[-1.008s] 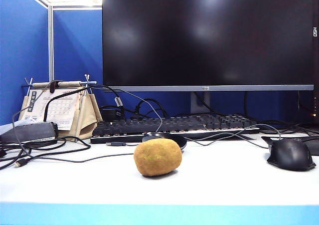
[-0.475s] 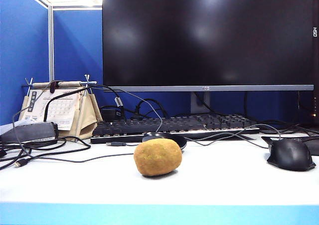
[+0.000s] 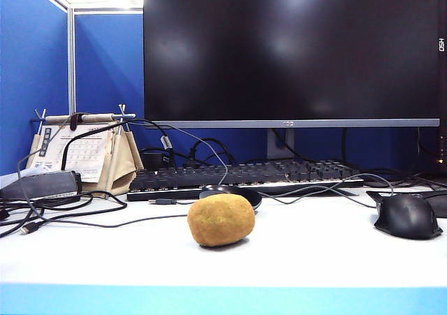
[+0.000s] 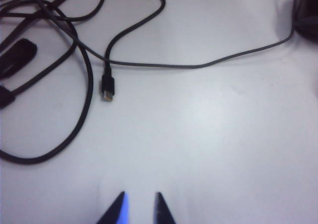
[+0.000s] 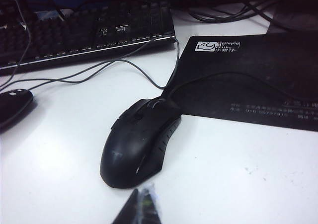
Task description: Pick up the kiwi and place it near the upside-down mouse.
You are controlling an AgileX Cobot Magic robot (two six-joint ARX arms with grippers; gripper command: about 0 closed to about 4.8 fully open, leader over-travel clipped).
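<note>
A kiwi (image 3: 221, 219), brown and fuzzy, rests on a white desk (image 3: 314, 259) directly in front of the upside-down mouse (image 3: 232, 193), a low black mouse lying just behind the fruit and close to a black keyboard (image 3: 244, 175). A dark monitor (image 3: 293, 49) fills the background. A bulkier black mouse (image 3: 406, 216) sits well apart to the right, and a desk calendar (image 3: 84, 151) stands at the left.

Neither arm shows in the exterior view. The left gripper (image 4: 137, 209) hangs over bare desk near loose cables (image 4: 74, 60), fingertips slightly parted with nothing between them. The right gripper (image 5: 141, 209) hovers just beside the bulky mouse (image 5: 139, 144) at the edge of a black mouse pad (image 5: 248, 80); its fingers are pressed together and empty, having closed a few seconds ago. Across the exterior views nothing on the desk has shifted.

With the kiwi already beside the target mouse and both grippers empty and away from it, the placement looks finished.
</note>
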